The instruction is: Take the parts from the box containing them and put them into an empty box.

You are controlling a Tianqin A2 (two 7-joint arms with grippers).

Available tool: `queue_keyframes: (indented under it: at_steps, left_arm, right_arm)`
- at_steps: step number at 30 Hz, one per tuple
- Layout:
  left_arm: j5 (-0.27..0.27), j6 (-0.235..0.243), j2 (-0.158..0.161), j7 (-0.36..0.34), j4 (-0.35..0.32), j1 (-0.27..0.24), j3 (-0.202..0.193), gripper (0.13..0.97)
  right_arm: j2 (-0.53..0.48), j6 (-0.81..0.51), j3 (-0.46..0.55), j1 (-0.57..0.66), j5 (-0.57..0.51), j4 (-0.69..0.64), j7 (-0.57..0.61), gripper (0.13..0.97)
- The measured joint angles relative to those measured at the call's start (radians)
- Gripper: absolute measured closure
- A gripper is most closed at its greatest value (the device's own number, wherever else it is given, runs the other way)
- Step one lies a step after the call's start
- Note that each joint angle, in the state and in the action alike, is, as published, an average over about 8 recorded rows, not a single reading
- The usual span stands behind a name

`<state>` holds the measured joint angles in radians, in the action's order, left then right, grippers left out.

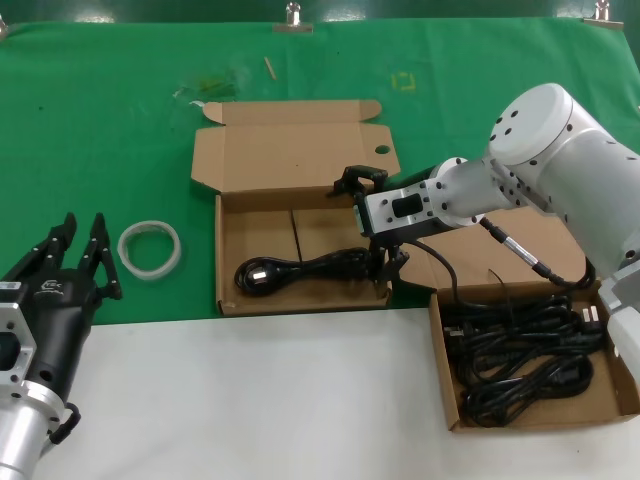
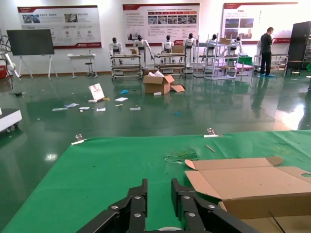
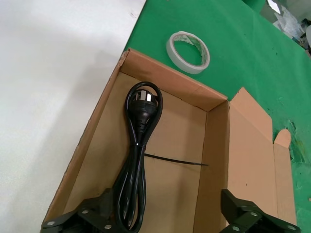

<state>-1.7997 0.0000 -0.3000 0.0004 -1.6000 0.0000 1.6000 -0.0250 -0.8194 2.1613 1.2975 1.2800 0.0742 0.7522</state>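
Observation:
The seamed-floor box [image 1: 255,225] stands open in the middle, lid folded back. One black coiled cable [image 1: 300,270] lies along its front wall. My right gripper [image 1: 362,228] hangs over that box's right end with its jaws wide open. In the right wrist view the cable [image 3: 138,160] lies on the box floor [image 3: 175,141], its near end beside one finger [image 3: 92,216] of the right gripper [image 3: 167,218]. The other box [image 1: 447,370], at the right front, holds several tangled black cables [image 1: 525,350]. My left gripper [image 1: 82,240] is parked at the left front, nearly closed and empty.
A whitish tape ring [image 1: 150,248] lies on the green cloth left of the middle box; it also shows in the right wrist view [image 3: 188,52]. The middle box's lid [image 2: 252,187] shows in the left wrist view. The near table surface is white.

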Motion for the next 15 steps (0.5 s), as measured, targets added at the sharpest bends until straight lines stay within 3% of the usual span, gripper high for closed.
queue_keyframes:
  at_steps: [6,11,15]
  left_arm:
    - [0.000,0.000,0.000,0.000,0.000,0.000,0.000,0.831]
    - [0.000,0.000,0.000,0.000,0.000,0.000,0.000,0.729]
    - [0.000,0.000,0.000,0.000,0.000,0.000,0.000,0.668]
  right_arm:
    - [0.000,0.000,0.000,0.000,0.000,0.000,0.000,0.333]
    - [0.000,0.001,-0.001,-0.002,0.001,0.003,-0.001,0.237]
    - [-0.005,0.014,-0.010,-0.024,0.009,0.028,-0.013,0.205]
